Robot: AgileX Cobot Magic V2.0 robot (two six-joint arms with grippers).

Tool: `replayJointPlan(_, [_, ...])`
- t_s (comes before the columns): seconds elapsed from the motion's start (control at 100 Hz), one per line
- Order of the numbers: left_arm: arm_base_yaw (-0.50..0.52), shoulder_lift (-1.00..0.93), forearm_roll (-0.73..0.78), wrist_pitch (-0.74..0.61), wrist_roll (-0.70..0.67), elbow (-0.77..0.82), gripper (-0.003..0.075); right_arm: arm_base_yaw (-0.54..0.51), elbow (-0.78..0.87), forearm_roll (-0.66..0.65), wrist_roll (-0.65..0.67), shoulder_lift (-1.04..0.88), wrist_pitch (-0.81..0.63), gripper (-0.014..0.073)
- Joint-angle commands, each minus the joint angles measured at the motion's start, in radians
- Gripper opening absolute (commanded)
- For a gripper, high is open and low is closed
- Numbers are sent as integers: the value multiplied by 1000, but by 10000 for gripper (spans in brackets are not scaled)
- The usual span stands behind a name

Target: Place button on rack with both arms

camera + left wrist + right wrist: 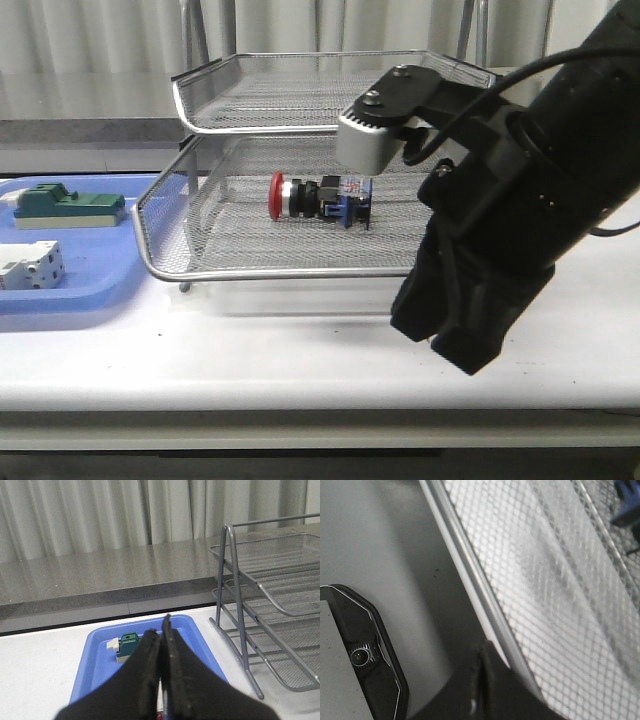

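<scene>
Button, small push-button switch with red mushroom cap, silver ring, black body and blue rear block [318,199]: lies on its side on the mesh floor of the lower pulled-out tray of the large silver wire-mesh letter-tray rack [160,205], roughly mid-tray. Nothing grips it.

Long axis runs about parallel to the tray's front rail, level with the mesh. Red cap points toward the left edge of the surface, blue block toward the right.

Right hand [479,680]: fingers pressed together, holding nothing, sitting just outside the tray's front rail over the white surface [300,350]. In the front view the black right arm hides it.

Left hand [161,645]: fingers together, empty, above the flat blue plastic tray [95,660] near the left edge, well apart from the rack. A green block [129,644] lies in that tray.

Judgement: placing looks done; step in hand is pushing the pulled-out tray back into the rack. Do it well by pushing the front rail gently inward with the right hand, since a knock could roll the cylindrical body on the mesh. Keep the left hand clear of the rack legs.
</scene>
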Motion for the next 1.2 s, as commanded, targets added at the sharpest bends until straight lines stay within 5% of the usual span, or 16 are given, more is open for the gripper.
replayJointPlan(0.0, [1,8,-10,-77,-7,-29,-20,-52,-41,-5,-8,-28,-112,-69])
replayJointPlan(0.72, [1,8,-10,-77,-7,-29,-20,-126,-218,-13,7,78,15,-69])
replayJointPlan(0.98, [1,8,-10,-77,-7,-29,-20,-126,-216,-14,113,-17,149,-60])
replayJointPlan(1.19, [1,8,-10,-77,-7,-29,-20,-160,-210,-90,332,-147,244,-60])
